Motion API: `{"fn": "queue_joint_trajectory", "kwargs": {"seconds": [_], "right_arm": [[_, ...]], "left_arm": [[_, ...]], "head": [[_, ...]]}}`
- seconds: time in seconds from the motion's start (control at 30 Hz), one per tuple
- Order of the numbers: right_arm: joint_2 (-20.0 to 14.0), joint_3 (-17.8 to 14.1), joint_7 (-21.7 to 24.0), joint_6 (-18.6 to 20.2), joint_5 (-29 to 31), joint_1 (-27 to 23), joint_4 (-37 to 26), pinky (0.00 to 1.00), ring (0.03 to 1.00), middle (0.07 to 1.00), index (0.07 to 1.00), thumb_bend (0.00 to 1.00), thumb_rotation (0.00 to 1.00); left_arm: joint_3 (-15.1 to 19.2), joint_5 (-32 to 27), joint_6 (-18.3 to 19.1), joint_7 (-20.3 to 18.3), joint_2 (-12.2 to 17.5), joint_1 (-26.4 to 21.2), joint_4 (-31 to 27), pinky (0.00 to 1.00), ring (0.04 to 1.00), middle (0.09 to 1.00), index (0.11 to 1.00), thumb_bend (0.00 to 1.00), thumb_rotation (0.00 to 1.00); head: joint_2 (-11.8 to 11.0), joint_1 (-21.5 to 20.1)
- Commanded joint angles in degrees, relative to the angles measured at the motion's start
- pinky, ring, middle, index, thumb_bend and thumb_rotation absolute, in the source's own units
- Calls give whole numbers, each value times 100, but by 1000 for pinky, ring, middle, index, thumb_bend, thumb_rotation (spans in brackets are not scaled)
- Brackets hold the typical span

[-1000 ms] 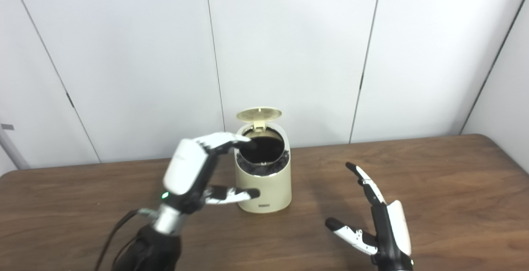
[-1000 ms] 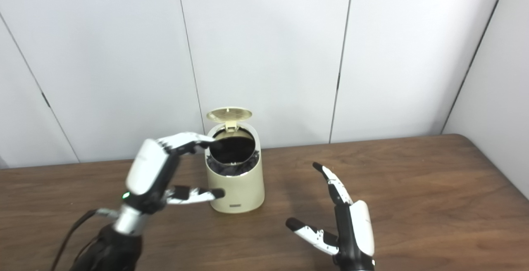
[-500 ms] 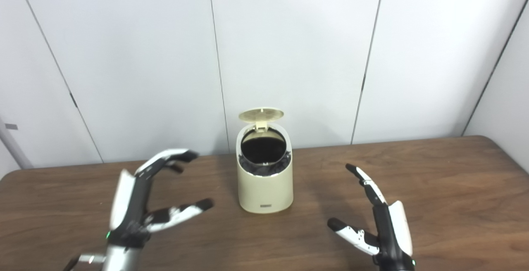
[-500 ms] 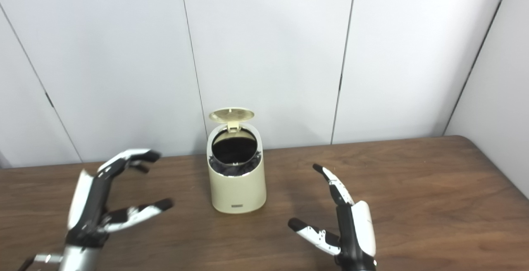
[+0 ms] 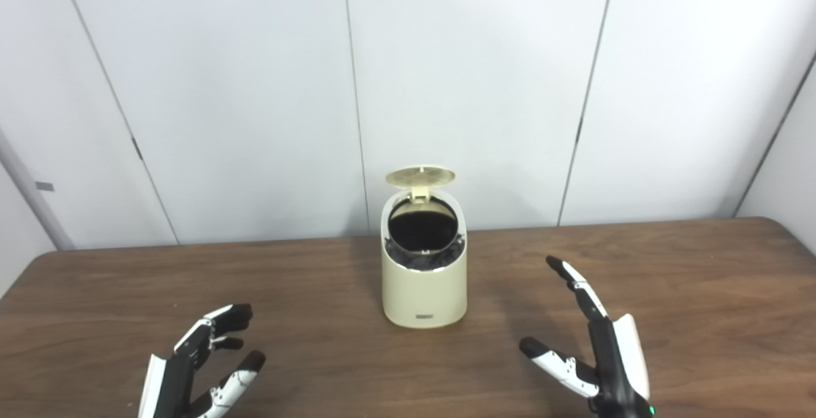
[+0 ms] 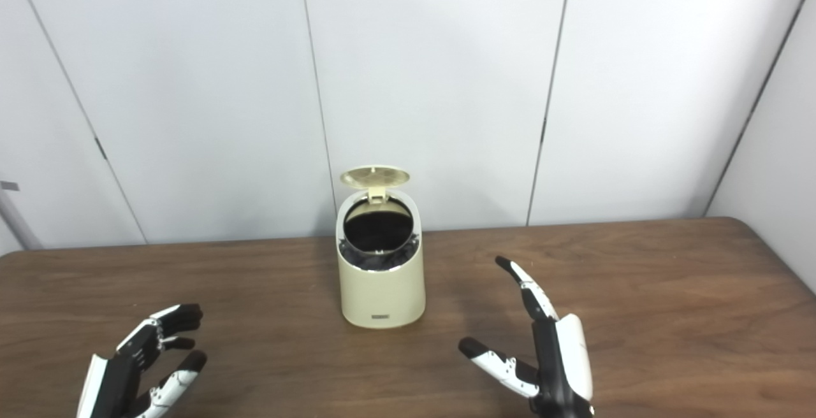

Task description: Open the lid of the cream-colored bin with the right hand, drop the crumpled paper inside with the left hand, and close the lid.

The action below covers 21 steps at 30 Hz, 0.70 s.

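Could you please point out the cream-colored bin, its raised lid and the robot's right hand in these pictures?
Cream-colored plastic bin (image 5: pixel 423 290): left eye view, front wall of the body.
Raised round lid (image 5: pixel 421 176): left eye view, middle of its underside.
Right hand (image 6: pixel 556 360): right eye view, back of the hand.

left hand (image 5: pixel 191 373) and right hand (image 5: pixel 599 357) both empty, fingers (image 5: pixel 574 278) spread.

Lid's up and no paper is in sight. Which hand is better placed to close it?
Probably the right hand: it is open, raised, with fingers pointing toward the bin. The left hand sits low at the table's near edge, farther from the lid.
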Motion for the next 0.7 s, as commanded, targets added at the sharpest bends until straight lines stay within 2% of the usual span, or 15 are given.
{"fn": "queue_joint_trajectory", "kwargs": {"seconds": [0.0,0.2,0.37,0.5,0.57,0.67], "right_arm": [[-177,-89,-26,-237,-42,162,289,862,874,865,853,802,825],[-265,-151,31,-224,38,211,185,861,875,869,865,813,827],[-385,-223,11,-269,-92,101,66,865,885,885,886,794,826],[-615,-356,-65,-360,-208,-234,191,852,874,878,877,815,813],[-762,-414,-71,-426,-274,-450,278,828,879,879,877,838,840],[-904,-449,97,-286,-359,-786,83,805,869,879,878,860,865]], "left_arm": [[23,51,-146,44,-82,-42,22,638,736,740,732,659,532],[13,41,-70,-35,-216,-42,109,634,737,742,730,679,541],[-4,169,-165,-35,-237,-54,180,609,713,731,722,639,515],[-7,100,-188,-91,-243,-74,248,607,709,726,719,666,520],[-16,129,-240,-93,-234,-85,276,603,706,722,714,662,528],[-24,169,-317,-88,-222,-109,338,600,701,718,709,647,526]], "head": [[14,-18],[49,-49],[60,-108],[32,-116],[33,-122],[27,-145]]}}
